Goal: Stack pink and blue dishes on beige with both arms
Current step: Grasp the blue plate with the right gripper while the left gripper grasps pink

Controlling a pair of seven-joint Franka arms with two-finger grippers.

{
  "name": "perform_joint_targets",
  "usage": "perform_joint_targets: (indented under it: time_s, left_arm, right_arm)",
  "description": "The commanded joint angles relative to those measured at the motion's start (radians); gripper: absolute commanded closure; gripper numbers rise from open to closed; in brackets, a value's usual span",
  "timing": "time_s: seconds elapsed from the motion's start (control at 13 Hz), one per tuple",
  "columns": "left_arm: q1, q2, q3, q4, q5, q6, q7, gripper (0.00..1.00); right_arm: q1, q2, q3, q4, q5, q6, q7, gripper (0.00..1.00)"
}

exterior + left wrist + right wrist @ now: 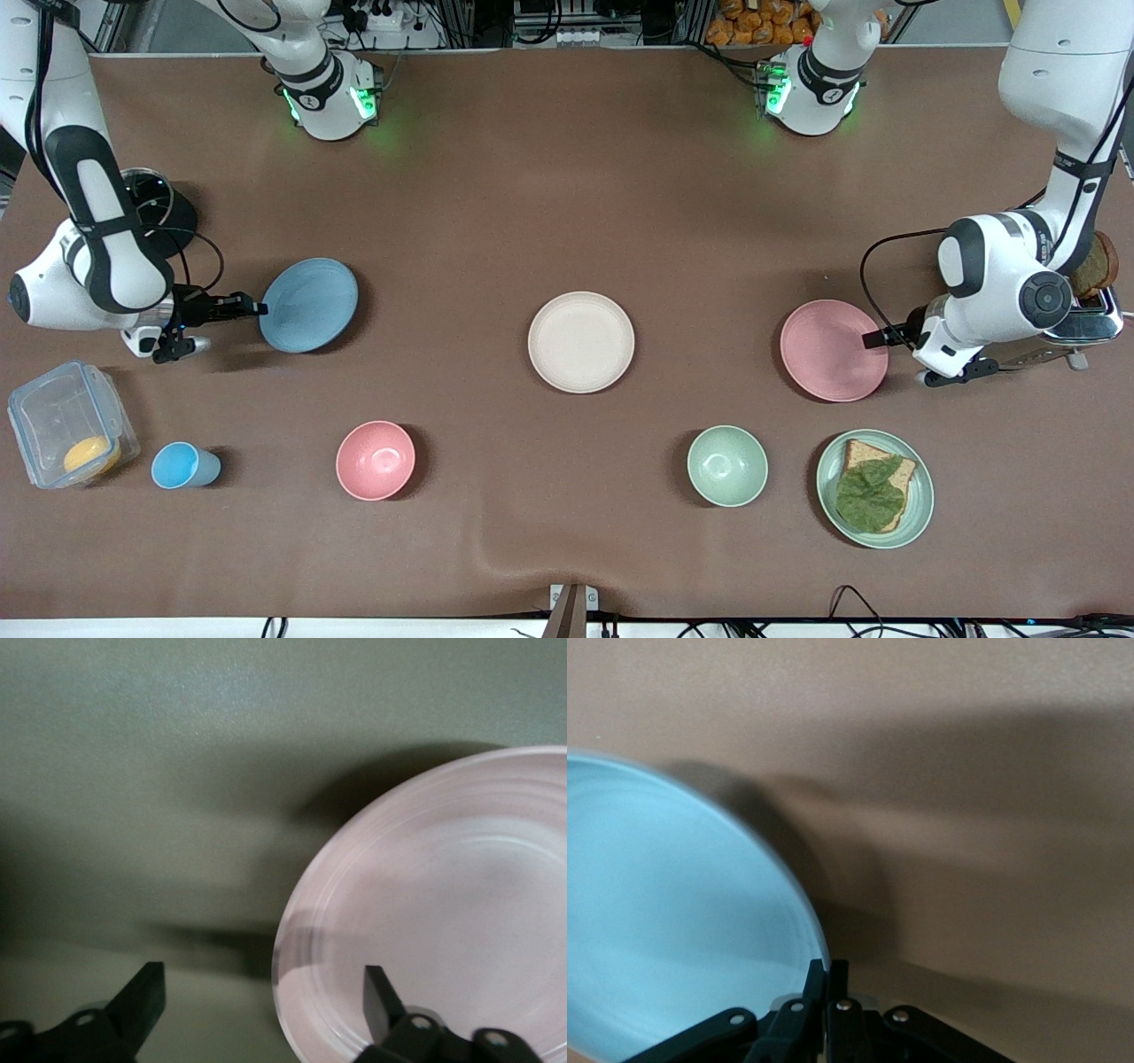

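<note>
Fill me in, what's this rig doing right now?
Two arms are stacking plates. The right pincer is shut on the rim of the blue plate, which looks tilted. The left pincer is open at the rim of the pink plate, one finger over it, nothing clamped. The beige plate sits bare mid-table between them. Nothing is stacked yet.

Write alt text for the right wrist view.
The right gripper is shut on the rim of the light blue plate, which appears tilted up off the brown table. The plate's shadow falls on the table beside it.
</note>
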Motion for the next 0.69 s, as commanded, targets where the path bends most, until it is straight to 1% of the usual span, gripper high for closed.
perform_joint_targets:
  time_s: [0.0, 0.08, 0.15, 0.23, 0.31, 0.38, 0.62]
  left_arm:
    - [0.008, 0.015, -0.009, 0.007, -0.019, 0.008, -0.008, 0.16]
    - [0.008, 0.015, -0.009, 0.007, -0.019, 0.008, -0.008, 0.26]
    - [0.008, 0.018, -0.009, 0.009, -0.019, 0.008, -0.008, 0.43]
    - [0.008, 0.018, -0.009, 0.009, -0.019, 0.008, -0.008, 0.62]
    - [0.007, 0.016, -0.009, 0.01, -0.02, 0.008, -0.008, 0.89]
    - [0.002, 0.016, -0.009, 0.01, -0.02, 0.008, -0.008, 1.0]
    - [-0.005, 0.016, -0.011, 0.022, -0.022, 0.007, -0.011, 1.0]
  right_arm:
    - [0.009, 0.008, -0.003, 0.033, 0.022, -0.039, -0.016, 1.0]
    - [0.01, 0.008, -0.003, 0.056, 0.022, -0.074, -0.006, 1.0]
    - [0.01, 0.008, -0.003, 0.083, 0.017, -0.109, -0.002, 1.0]
    - [0.01, 0.009, -0.003, 0.105, 0.012, -0.129, -0.002, 1.0]
    - [0.01, 0.009, -0.003, 0.113, 0.012, -0.136, -0.001, 1.0]
    - [0.012, 0.008, -0.003, 0.117, 0.012, -0.139, 0.001, 1.0]
    - [0.013, 0.009, -0.005, 0.154, -0.018, -0.168, 0.022, 1.0]
